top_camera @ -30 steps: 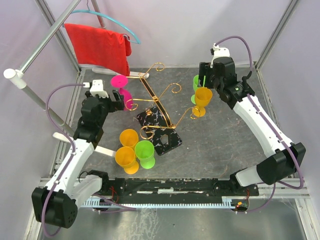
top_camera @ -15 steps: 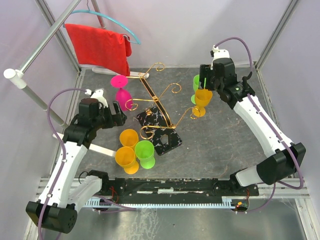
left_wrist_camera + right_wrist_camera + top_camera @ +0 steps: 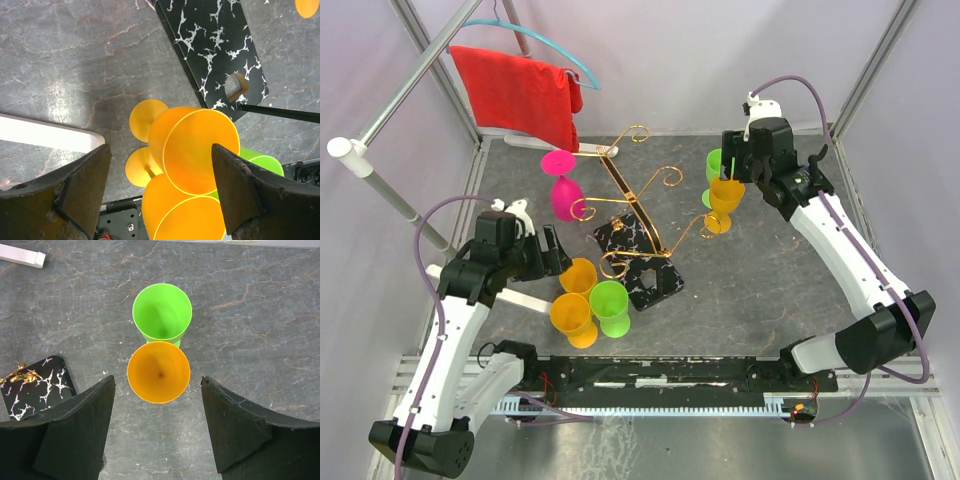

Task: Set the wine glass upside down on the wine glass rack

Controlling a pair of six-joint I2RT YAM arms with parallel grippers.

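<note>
Now the left tool [image 3: 160, 150] hangs spread wide, an upright orange wine glass [image 3: 200, 155] just beyond its two fingertips, touching neither; the wine glass rack [image 3: 638, 205] stands mid-frame, just right. Upper right, the right tool [image 3: 157, 382] is spread too.

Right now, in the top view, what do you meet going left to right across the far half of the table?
Pink glass → rack → orange glass

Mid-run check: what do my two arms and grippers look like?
The left arm and right arm have white links, black joints and a looping lilac cable each. A small white module sits at each wrist. The left gripper has dark, brown-scuffed wedge fingers; the right gripper has plain black ones.
</note>
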